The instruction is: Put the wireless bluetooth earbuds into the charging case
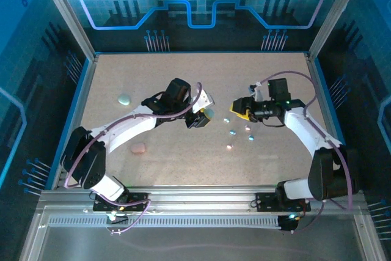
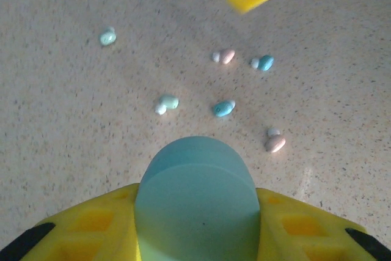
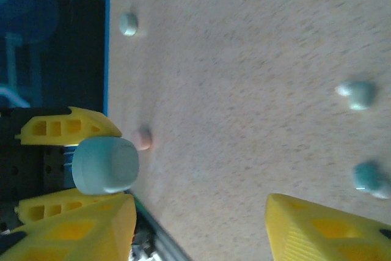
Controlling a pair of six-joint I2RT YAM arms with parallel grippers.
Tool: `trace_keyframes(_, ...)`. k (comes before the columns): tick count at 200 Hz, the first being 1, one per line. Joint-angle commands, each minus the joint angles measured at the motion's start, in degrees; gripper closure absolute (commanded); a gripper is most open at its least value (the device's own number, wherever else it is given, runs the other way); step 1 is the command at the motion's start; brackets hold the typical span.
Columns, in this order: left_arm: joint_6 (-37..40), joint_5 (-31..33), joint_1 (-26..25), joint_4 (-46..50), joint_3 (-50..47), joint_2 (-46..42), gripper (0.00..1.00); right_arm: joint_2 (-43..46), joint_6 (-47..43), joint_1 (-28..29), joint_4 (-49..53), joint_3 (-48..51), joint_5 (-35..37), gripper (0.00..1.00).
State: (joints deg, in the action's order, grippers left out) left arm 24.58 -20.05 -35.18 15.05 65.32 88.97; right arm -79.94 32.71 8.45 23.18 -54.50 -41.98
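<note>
On my far left, a pale green case (image 1: 124, 99) lies on the desk (image 1: 183, 71) towards the left edge. A pink case (image 1: 138, 148) lies nearer the arm bases, well apart from it. Both are closed, as far as I can tell, and nothing touches them.

Moving towards the middle, the left pincer (image 1: 200, 118) is pinching a teal case (image 2: 195, 194) between its yellow fingers (image 2: 91, 224). From the left wrist I see the rounded end of the case sticking out past the fingertips, pointed at the loose pieces. I cannot tell from here whether its lid is up.

Just right of that, the earbuds (image 2: 223, 108) are scattered on the bare desk between the two pincers. I count six in the left wrist view, each a tiny glossy piece. Some are pale blue-green and two are pinkish, with a small white tip on most. None touches its neighbour, none is in a case, and neither pincer touches any of them.

On the right, the right pincer (image 1: 238, 107) hangs well above the desk just beyond the earbuds, facing the left one. Its fingers (image 3: 330, 230) are spread with only desk between them. Two blue-green earbuds lie off to one side in its wrist view.
</note>
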Motion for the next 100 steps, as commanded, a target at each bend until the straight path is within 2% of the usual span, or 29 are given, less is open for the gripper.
trace_keyframes(1, 4.42, -2.41, -0.84, -1.01, -0.92, -1.86, 0.71, -2.54, 0.39, 3.26, -0.03, -4.0, -5.85, 0.46)
trace_keyframes(66, 5.84, -1.3, -1.21, 0.95, -0.57, -2.57, 0.7, -5.11, 1.52, 9.23, -1.79, -8.11, -7.45, 0.39)
trace_keyframes(100, 5.36, -1.31, -1.3, 1.04, -0.37, -2.64, 0.7, -7.01, 0.08, 10.91, 0.41, -9.75, -7.53, 0.39)
